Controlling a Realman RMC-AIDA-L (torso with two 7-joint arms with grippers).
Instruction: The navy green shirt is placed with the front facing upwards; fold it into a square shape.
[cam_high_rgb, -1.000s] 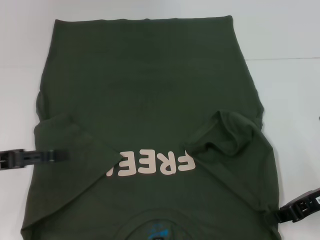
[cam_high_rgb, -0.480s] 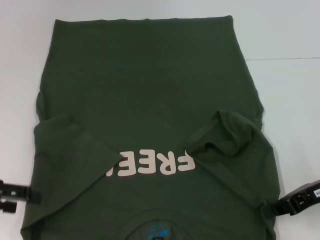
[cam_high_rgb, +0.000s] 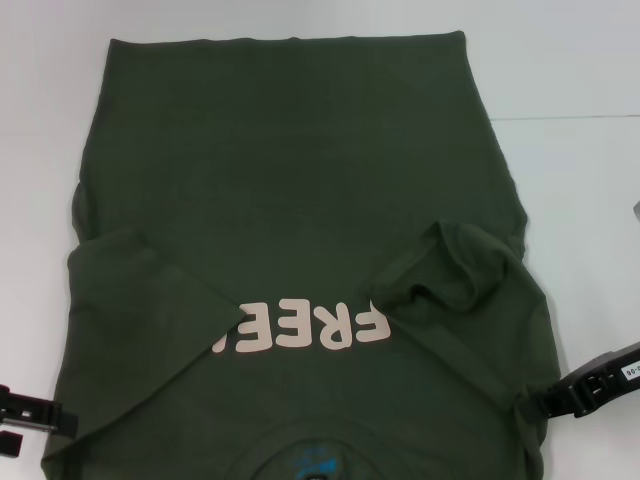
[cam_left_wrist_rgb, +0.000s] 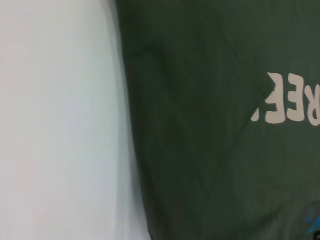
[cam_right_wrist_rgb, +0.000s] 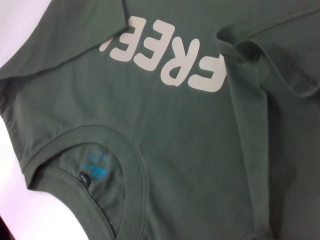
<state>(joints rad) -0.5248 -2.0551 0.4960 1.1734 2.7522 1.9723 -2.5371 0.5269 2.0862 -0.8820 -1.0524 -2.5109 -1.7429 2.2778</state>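
The navy green shirt (cam_high_rgb: 300, 180) lies flat, front up, with pale "FREE" letters (cam_high_rgb: 310, 330) showing and its collar (cam_high_rgb: 310, 455) nearest me. Both sleeves are folded inward: the left sleeve (cam_high_rgb: 150, 290) lies flat and the right sleeve (cam_high_rgb: 460, 270) is bunched. My left gripper (cam_high_rgb: 35, 418) sits open over the shirt's near left edge. My right gripper (cam_high_rgb: 540, 402) touches the shirt's near right edge. The right wrist view shows the collar (cam_right_wrist_rgb: 85, 150) with blue print inside and the letters (cam_right_wrist_rgb: 165, 55). The left wrist view shows the shirt's left edge (cam_left_wrist_rgb: 135, 150).
The white table (cam_high_rgb: 570, 200) shows bare on both sides of the shirt and beyond its far hem. A faint seam line crosses the table at the right (cam_high_rgb: 560, 118).
My left gripper has pulled back to the shirt's left edge, moving outward and nearer to me. My right gripper has shifted slightly inward at the shirt's right edge. The shirt's near right edge has been drawn slightly inward.
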